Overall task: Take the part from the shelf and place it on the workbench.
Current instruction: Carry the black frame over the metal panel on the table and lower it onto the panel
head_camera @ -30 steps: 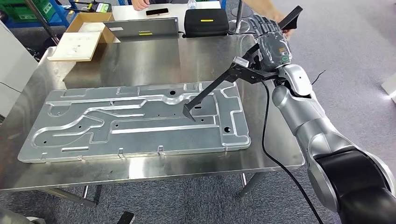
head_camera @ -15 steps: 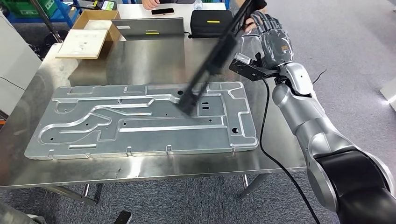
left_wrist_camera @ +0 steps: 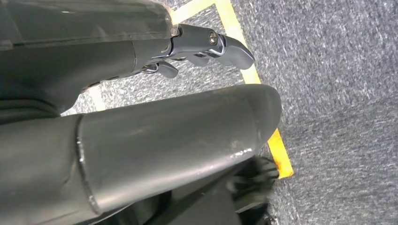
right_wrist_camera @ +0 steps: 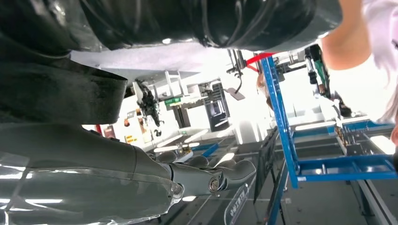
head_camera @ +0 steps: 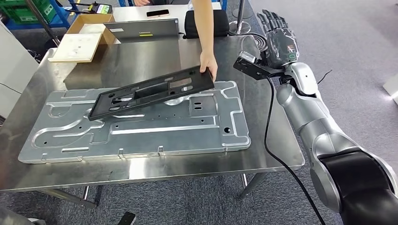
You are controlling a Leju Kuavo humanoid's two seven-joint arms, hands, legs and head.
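One broad steel workbench [head_camera: 155,171] carries it all, and across it lies a big grey stamped metal panel [head_camera: 141,129], flat, running left to right. Over that panel sits the black part [head_camera: 150,91], long and slotted, its left end down on the panel and its right end raised, held by a person's hand [head_camera: 208,63] reaching in from the far side. The right arm [head_camera: 309,122] stretches up along the right edge of the workbench, wrist lifted, and the right hand [head_camera: 278,40] hangs beyond the far right corner, fingers extended and apart, holding nothing. In the left wrist view the left hand [left_wrist_camera: 141,126] points down at grey carpet and a yellow floor line [left_wrist_camera: 244,61]; fingers loosely bent, nothing in them.
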